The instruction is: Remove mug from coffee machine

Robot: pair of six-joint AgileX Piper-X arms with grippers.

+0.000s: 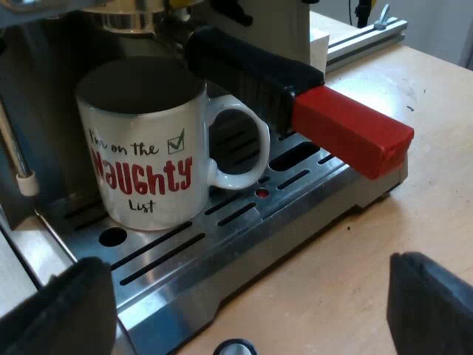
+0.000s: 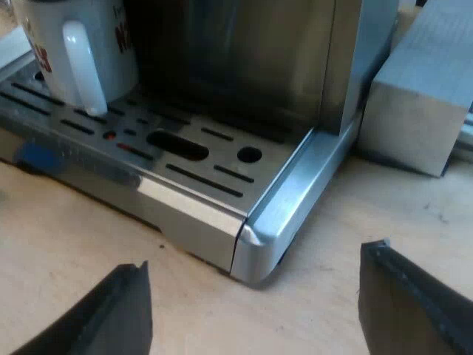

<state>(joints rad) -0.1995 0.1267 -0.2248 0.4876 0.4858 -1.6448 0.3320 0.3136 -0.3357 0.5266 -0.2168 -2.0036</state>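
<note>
White mug (image 1: 140, 148) stands upright on the machine's (image 2: 251, 66) slotted drip tray (image 1: 222, 248), its handle at three o'clock from the left wrist. Above it the holder (image 1: 251, 70) juts out over the tray towards four o'clock, ending in its red end (image 1: 351, 133). Spread wide and empty, the left gripper (image 1: 247, 318) hangs over the table (image 1: 347, 244) near the tray's front edge. Equally wide and gripping nothing, the right gripper (image 2: 259, 303) hangs off the tray's corner.

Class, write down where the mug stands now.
In the left wrist view, the mug stands upright on the espresso machine's slotted drip tray, beneath the locked-in holder, its handle under the holder's red-ended handle.
</note>
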